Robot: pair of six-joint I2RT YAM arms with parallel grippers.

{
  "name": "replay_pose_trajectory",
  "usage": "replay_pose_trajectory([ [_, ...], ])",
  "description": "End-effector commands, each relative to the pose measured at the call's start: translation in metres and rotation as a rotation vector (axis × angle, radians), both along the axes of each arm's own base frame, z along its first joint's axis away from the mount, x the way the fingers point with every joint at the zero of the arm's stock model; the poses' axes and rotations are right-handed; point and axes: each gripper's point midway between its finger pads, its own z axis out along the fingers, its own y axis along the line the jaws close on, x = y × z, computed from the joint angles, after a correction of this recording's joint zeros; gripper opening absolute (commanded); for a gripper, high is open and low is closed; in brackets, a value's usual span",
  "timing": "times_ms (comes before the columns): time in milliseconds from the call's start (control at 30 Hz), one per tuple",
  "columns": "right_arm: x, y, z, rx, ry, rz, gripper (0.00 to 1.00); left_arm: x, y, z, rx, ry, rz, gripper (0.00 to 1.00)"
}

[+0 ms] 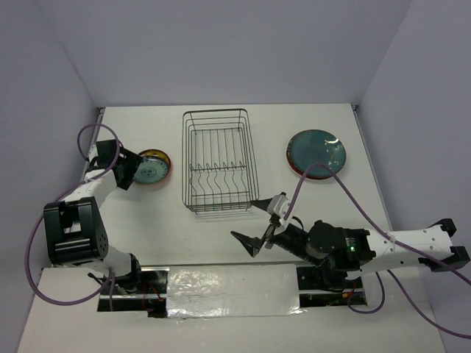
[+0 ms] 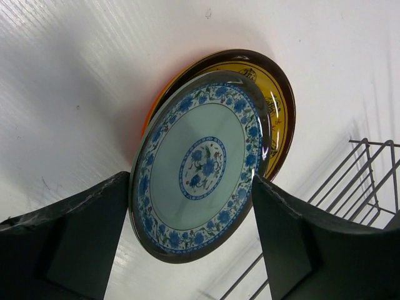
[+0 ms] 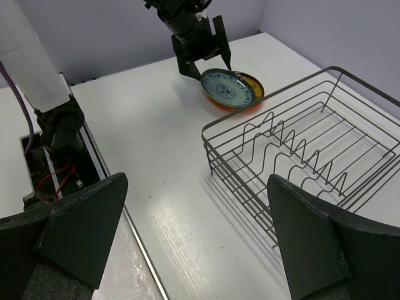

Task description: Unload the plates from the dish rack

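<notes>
The dish rack stands at mid-table with no plates in it; it also shows in the right wrist view. Left of it, a pale teal plate with blue flowers leans tilted on a yellow-brown patterned plate, with an orange rim beneath. My left gripper is open, its fingers straddling the floral plate's near edge. A large teal-blue plate lies flat to the right of the rack. My right gripper is open and empty near the rack's near right corner.
The arm bases and a foil-covered strip sit along the near edge. Purple cables loop from both arms. White walls close in the table on the left, back and right.
</notes>
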Motion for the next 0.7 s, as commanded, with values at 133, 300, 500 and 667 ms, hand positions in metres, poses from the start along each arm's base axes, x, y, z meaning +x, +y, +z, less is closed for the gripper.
replay_pose_trajectory([
  [133, -0.005, 0.009, -0.003, -0.008, 0.021, 0.018, 1.0, 0.016, 0.006, 0.014, 0.008, -0.042, 0.015, 0.92],
  [300, -0.004, 0.005, -0.002, 0.006, 0.025, 0.018, 1.0, 0.028, -0.003, -0.002, -0.051, 0.029, -0.039, 0.93],
  [500, -0.005, 0.0, -0.005, 0.0, 0.031, 0.019, 1.0, 0.028, -0.003, -0.002, -0.054, 0.049, -0.041, 0.96],
  [667, -0.006, 0.002, -0.011, -0.014, 0.039, 0.021, 1.0, 0.013, 0.002, 0.011, -0.02, 0.056, -0.006, 1.0],
])
